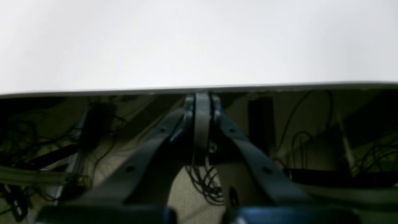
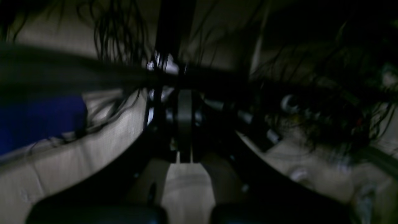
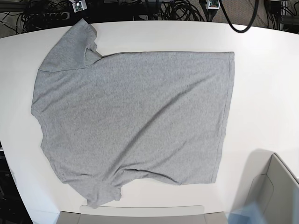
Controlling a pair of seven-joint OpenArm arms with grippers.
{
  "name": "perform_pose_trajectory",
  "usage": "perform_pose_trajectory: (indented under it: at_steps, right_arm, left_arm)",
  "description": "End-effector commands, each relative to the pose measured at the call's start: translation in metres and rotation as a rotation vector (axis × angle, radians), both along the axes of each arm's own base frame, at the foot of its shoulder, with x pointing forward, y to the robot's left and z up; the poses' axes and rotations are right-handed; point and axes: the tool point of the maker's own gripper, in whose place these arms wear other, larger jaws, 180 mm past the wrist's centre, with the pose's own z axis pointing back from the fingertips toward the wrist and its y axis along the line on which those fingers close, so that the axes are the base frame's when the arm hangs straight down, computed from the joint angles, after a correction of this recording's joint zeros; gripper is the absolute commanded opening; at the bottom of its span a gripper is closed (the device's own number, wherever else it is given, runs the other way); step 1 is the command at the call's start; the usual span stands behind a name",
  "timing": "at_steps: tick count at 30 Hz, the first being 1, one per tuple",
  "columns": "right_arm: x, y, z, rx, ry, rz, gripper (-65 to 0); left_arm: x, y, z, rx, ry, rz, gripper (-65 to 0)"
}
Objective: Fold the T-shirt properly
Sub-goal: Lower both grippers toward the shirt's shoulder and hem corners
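Note:
The heather-grey T-shirt [image 3: 135, 116] lies spread flat on the white table [image 3: 266, 93], plain side up. Its collar end is at the left and its hem at the right, with one sleeve at the far left and one at the near left. Both grippers show in part at the top edge of the base view. In the left wrist view my left gripper [image 1: 202, 99] is shut and empty, just below the table's edge [image 1: 279, 87], with bare white tabletop beyond. In the dark, blurred right wrist view my right gripper [image 2: 185, 99] is shut and empty, facing cables. The shirt shows in neither wrist view.
A grey open box [image 3: 275, 191] stands at the near right corner. A grey flat panel [image 3: 135, 215] runs along the near edge. Black cables [image 3: 182, 9] lie behind the far edge. A blue shape [image 2: 37, 121] shows at the left of the right wrist view.

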Motion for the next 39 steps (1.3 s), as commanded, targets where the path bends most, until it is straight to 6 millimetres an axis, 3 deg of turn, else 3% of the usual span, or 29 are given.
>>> perform_pose_trajectory:
  at_steps: [1,5,11,15,25,29,34,39]
  right_arm:
    - [-0.004,-0.005,0.007,-0.006,0.007,-0.002,-64.9]
    - [0.007,-0.017,0.019,-0.037,0.008,-0.012,-64.9]
    - [0.008,-0.024,0.028,-0.053,-0.002,0.006,-64.9]
    - [0.038,-0.018,0.054,-0.043,-0.099,0.034,-64.9]
    - [0.135,0.003,0.160,-0.045,-0.398,0.081,-65.0]
    - [0.154,-0.004,0.167,-0.072,-0.433,0.077,-65.0]
    - [0.162,-0.006,0.170,-0.075,-0.445,0.077,-65.0]
    - [0.168,-0.003,0.176,-0.011,-0.455,0.048,-65.0]
  left_arm:
    - [0.007,-0.001,0.019,0.009,-0.070,-0.008,-65.0]
    - [0.000,-0.001,0.034,0.010,-0.058,-0.009,-65.0]
    - [-0.021,0.000,0.031,0.006,0.044,0.001,-65.0]
    - [-0.001,-0.001,0.057,0.010,-0.043,-0.007,-65.0]
    - [0.090,-0.007,0.174,0.023,-0.445,-0.037,-65.0]
    - [0.103,-0.008,0.186,0.024,-0.517,-0.040,-65.0]
    - [0.109,-0.009,0.199,0.029,-0.590,-0.049,-65.0]
    - [0.107,-0.010,0.198,0.027,-0.586,-0.051,-64.7]
